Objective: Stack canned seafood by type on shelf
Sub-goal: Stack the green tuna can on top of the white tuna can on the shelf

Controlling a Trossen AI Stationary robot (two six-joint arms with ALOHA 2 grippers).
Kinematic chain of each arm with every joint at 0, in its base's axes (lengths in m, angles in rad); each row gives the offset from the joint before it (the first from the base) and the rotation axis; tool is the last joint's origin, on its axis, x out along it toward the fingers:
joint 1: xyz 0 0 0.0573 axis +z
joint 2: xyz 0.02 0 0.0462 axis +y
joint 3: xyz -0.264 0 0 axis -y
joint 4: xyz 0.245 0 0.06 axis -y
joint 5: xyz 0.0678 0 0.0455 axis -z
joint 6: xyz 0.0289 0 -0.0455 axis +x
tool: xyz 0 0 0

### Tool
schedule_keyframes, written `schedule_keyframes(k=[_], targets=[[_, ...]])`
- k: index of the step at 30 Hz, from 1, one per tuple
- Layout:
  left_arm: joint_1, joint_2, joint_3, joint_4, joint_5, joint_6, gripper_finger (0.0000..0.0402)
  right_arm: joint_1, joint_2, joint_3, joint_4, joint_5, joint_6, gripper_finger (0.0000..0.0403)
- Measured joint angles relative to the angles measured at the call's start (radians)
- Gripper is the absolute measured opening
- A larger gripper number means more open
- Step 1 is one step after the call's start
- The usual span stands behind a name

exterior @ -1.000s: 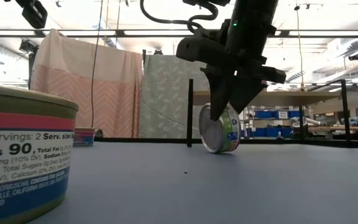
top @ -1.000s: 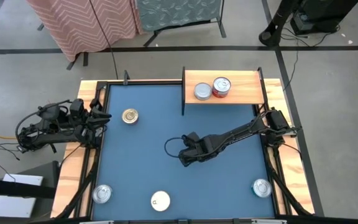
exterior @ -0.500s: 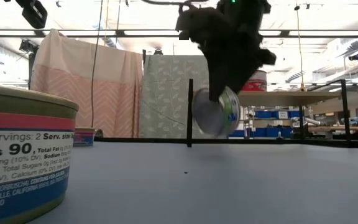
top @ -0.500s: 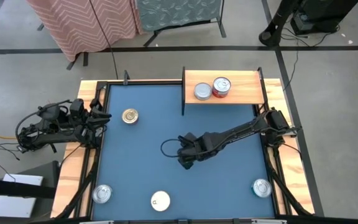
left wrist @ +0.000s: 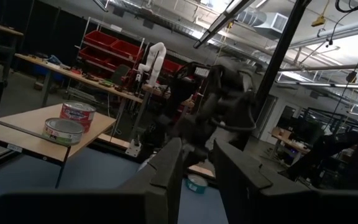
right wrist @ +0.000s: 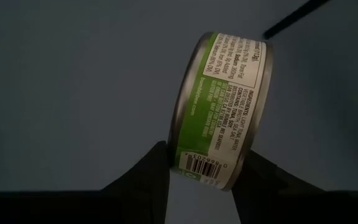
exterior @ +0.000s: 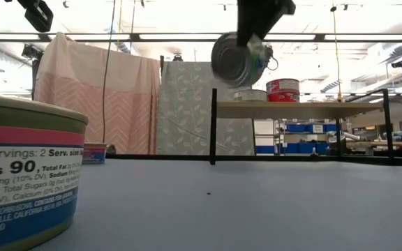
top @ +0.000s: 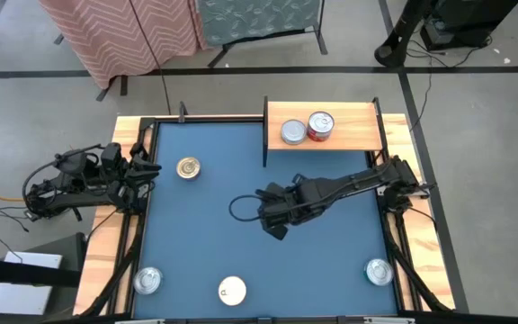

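My right gripper [top: 275,221] hangs high over the middle of the blue table, shut on a green-labelled tin [right wrist: 219,109] that is turned on edge. In the low view this tin [exterior: 239,59] hangs higher than the shelf [exterior: 306,107]. The shelf's wood plank [top: 353,117] at the far right carries a silver tin [top: 293,132] and a red tin [top: 320,126], both on their bases. My left gripper [left wrist: 199,177] waits at the table's left edge, its fingers a narrow gap apart with nothing between them. My right gripper pinches the tin between its two fingers, one finger [right wrist: 151,171] on the flat lid face, the other on the opposite flat face, at the part of the rim [right wrist: 207,171] nearest the wrist. The fingers slant steeply down from above. The tin hangs on edge, clear of the table.
Loose tins stand on the table: a gold-lidded one [top: 187,167] at far left, a silver one [top: 147,281] at near left, a white one [top: 232,290] at the near edge, and a silver one [top: 379,271] at near right. Dark uprights [top: 265,135] bound the shelf.
My right gripper has risen straight up with the green-labelled tin, rolling its wrist as it went. The tin, on edge down at the table surface a second ago, now hangs above shelf height, still on edge.
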Motion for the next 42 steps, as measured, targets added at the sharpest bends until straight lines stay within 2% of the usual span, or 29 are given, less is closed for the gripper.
schedule_keyframes(k=[6,14,28,36,42], targets=[[0.000,0.000,0.000,0.000,0.000,0.002,0.0095,0.007,0.000,0.132,-0.169,-0.005,-0.080,0.0141],[0.000,0.000,0.000,0.000,0.000,0.024,0.0095,-0.028,-0.016,0.200,-0.172,0.047,-0.307,0.0141],[0.000,0.000,0.000,0.000,-0.001,0.019,0.0095,-0.164,-0.014,0.208,-0.170,0.432,-0.773,0.0141],[0.000,0.000,0.000,0.000,-0.001,0.018,0.0095,-0.293,-0.014,0.198,-0.172,0.413,-0.841,0.0141],[0.000,0.000,0.000,0.000,-0.002,0.023,0.0095,-0.355,-0.033,0.124,-0.169,0.340,-0.859,0.0141]])
